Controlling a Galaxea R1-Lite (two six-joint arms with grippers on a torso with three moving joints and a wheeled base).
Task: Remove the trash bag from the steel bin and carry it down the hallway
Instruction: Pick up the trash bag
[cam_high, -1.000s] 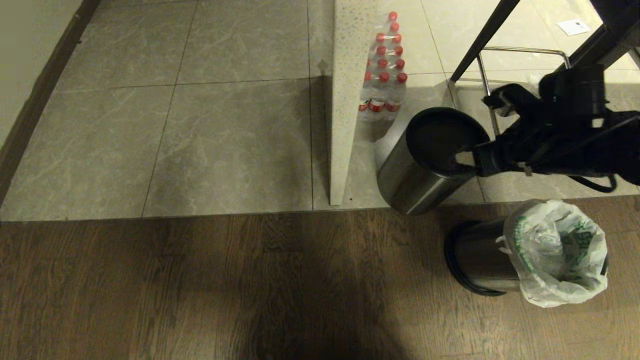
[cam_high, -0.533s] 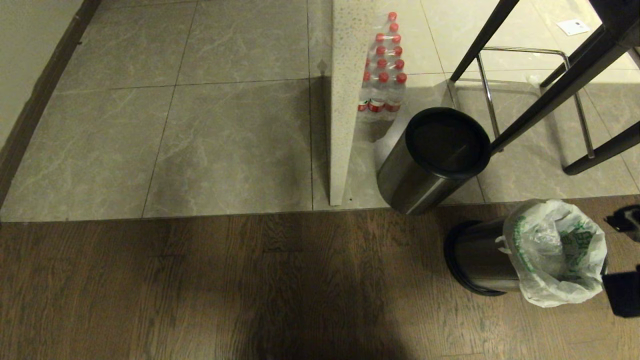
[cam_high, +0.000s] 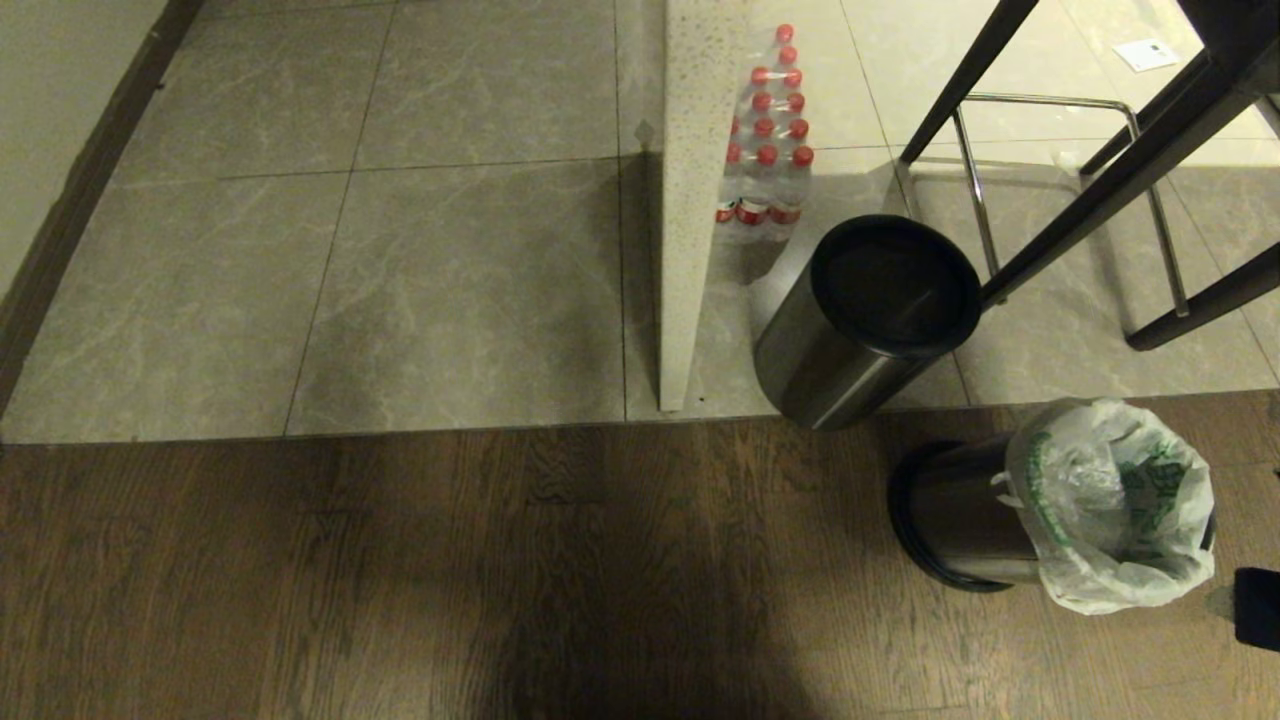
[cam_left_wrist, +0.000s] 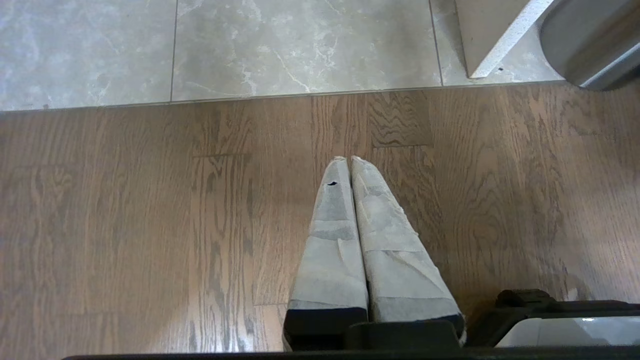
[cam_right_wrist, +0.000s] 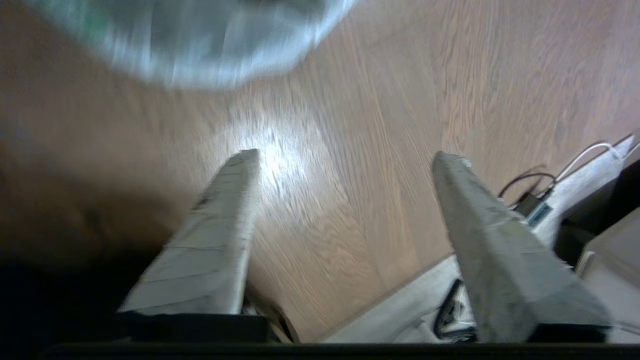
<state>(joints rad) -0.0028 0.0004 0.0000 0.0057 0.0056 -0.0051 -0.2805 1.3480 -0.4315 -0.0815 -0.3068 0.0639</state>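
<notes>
1. Head view. Thin white plastic with green print: the trash bag (cam_high: 1115, 505) is seen lining the steel bin (cam_high: 965, 520), its mouth folded over the rim, on the wood floor at the lower right. The bag is not yet lifted. A second steel bin (cam_high: 860, 320), unlined and with a black rim, is set behind it on the grey tiles, just beside a speckled panel (cam_high: 690, 200) and a pack of red-capped bottles (cam_high: 768, 150). A second ago the right arm was stretched across the unlined bin; half a second ago only its tips were seen at the right edge, near the bag; now only a dark scrap (cam_high: 1258, 595) is left at that edge, and what it is cannot be told. The camera has not shifted.

2. Left wrist view. The left gripper (cam_left_wrist: 348, 160) is shown with padded fingers pressed together, nothing between them, hanging idle over the wood floor (cam_left_wrist: 150, 225).

3. Right wrist view. The right gripper (cam_right_wrist: 345, 157) is shown with fingers spread wide and empty, above the wood; the bag (cam_right_wrist: 200, 40) is blurred beyond the tips, near but untouched.

4. Judgement. The arm is judged to have been swung off the wrong bin towards the lined one; grasping the bag rim remains to be done.
</notes>
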